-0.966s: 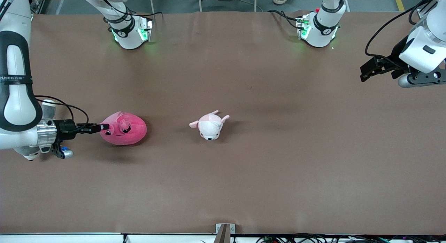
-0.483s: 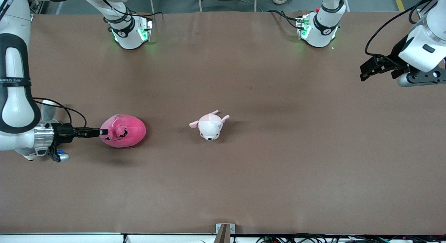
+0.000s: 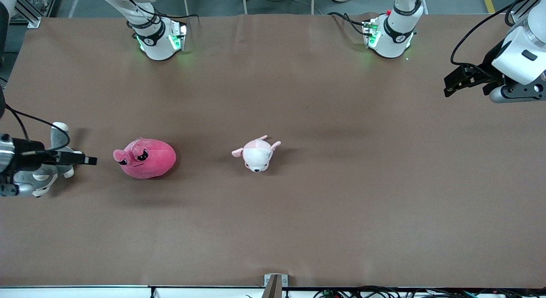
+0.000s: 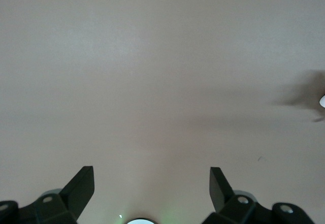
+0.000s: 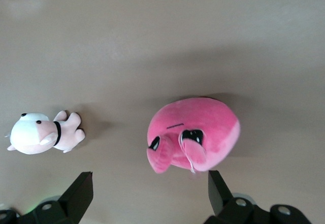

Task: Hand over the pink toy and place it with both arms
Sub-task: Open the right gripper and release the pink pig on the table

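Observation:
The pink toy (image 3: pixel 147 159), a round hot-pink plush with an angry black-eyed face, lies on the brown table toward the right arm's end. It also shows in the right wrist view (image 5: pixel 195 132). My right gripper (image 3: pixel 87 160) is high above the table, toward the toy's face end. It is open and empty, and the right wrist view (image 5: pixel 150 188) shows its jaws wide apart with the toy ahead of them. My left gripper (image 3: pixel 448 86) is open and empty over the left arm's end of the table. The left wrist view (image 4: pixel 152 183) shows only bare table.
A small white and pale-pink plush animal (image 3: pixel 257 154) lies near the table's middle and shows in the right wrist view (image 5: pixel 40 134). A grey and white plush cat (image 3: pixel 42 178) lies under my right wrist at the table's end. The two arm bases (image 3: pixel 160 39) stand along the table's edge farthest from the front camera.
My right gripper has pulled back from the pink toy toward the right arm's end of the table, uncovering the grey cat. The toy shifted slightly with it. The left arm barely moved.

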`<state>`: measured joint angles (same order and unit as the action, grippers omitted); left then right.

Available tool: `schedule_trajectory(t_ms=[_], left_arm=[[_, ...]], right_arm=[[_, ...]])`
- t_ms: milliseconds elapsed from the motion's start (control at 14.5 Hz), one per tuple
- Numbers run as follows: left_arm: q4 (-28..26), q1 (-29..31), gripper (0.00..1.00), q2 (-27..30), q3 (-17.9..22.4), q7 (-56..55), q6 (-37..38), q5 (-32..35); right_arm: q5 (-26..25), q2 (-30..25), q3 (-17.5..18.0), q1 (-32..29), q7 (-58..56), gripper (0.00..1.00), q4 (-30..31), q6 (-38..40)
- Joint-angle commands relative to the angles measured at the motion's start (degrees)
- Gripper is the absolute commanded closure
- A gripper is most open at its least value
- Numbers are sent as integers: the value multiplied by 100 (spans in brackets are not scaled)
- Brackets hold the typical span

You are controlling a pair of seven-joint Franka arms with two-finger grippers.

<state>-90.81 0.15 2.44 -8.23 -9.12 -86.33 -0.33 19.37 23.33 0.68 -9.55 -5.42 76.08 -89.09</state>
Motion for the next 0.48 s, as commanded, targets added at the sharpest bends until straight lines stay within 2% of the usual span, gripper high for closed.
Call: schedule_trajectory(t_ms=[0, 207, 414], left_arm=[[-42, 20, 0, 117, -29, 113, 55, -73], [-42, 20, 0, 125, -38, 104, 55, -73], [-51, 29, 0, 125, -29, 104, 55, -81]], right_arm=[[-844, -618, 38, 224, 173, 0, 162, -12], [-1609, -1128, 38, 427, 164, 0, 153, -21], [-1849, -1575, 29, 437, 181, 0, 232, -12]])
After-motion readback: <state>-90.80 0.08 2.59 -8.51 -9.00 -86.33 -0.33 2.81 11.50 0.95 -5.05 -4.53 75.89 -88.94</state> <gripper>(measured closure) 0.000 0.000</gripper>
